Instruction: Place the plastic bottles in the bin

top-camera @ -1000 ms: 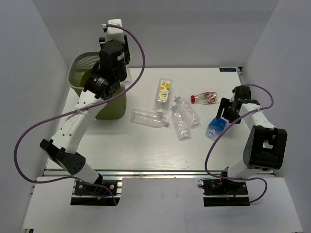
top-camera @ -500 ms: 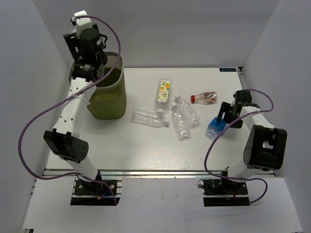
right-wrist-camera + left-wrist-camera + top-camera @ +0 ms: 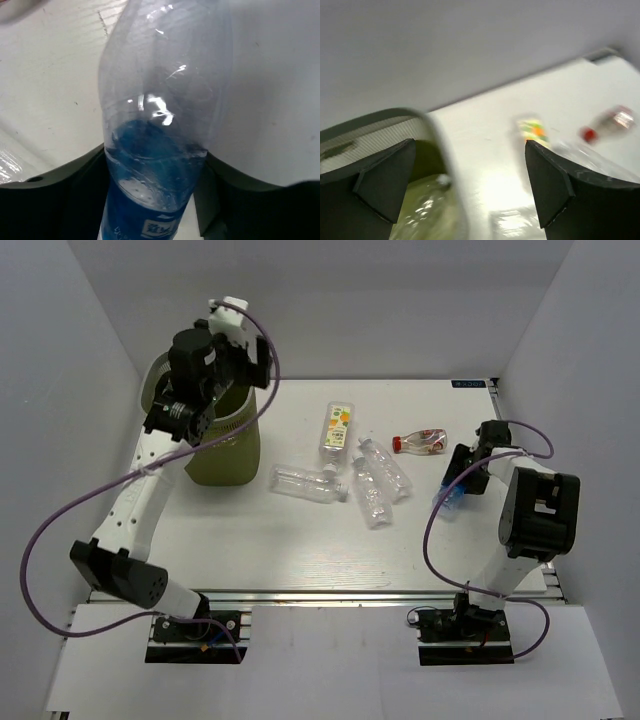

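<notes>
With the left gripper [image 3: 470, 175] gaping wide over the bin [image 3: 225, 455], the right gripper [image 3: 155, 165] was on pickup, its jaws flanking the blue-tinted bottle [image 3: 165, 100] on the table [image 3: 300, 540], grip uncertain; next it would need a firm squeeze and lift.

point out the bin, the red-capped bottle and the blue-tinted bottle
bin [image 3: 228, 455], top external view, on its side wall
red-capped bottle [image 3: 424, 443], top external view, on its mid-body
blue-tinted bottle [image 3: 160, 120], right wrist view, on its clear upper body
</notes>
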`<state>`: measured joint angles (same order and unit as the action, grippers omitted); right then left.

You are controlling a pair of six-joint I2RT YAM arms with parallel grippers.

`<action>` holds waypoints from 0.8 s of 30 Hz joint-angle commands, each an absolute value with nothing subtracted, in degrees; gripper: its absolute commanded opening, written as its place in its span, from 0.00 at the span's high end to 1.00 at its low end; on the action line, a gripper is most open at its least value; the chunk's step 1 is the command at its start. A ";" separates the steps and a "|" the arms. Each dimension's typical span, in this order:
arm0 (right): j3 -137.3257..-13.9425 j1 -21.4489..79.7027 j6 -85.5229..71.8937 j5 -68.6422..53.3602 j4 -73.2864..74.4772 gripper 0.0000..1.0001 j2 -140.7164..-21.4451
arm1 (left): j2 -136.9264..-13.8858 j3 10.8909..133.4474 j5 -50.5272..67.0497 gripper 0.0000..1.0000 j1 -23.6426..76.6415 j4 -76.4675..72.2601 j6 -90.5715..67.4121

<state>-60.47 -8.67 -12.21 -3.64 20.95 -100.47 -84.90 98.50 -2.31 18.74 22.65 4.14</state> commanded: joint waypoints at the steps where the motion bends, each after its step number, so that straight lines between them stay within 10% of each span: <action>1: -60.82 -9.23 -12.14 -4.83 20.57 0.51 -103.44 | -83.14 92.58 17.38 0.00 23.10 31.44 7.11; 6: -62.22 -9.40 -3.82 -8.34 19.95 0.82 -98.55 | -81.91 80.53 16.26 0.00 27.76 34.54 10.98; 16: -82.32 -3.97 14.94 -47.17 16.79 0.94 -90.60 | -86.57 68.29 7.40 0.00 35.33 30.06 15.91; 24: -105.18 11.85 -10.35 -56.60 -18.48 0.95 -106.68 | -79.21 60.31 4.22 0.00 39.63 27.42 11.61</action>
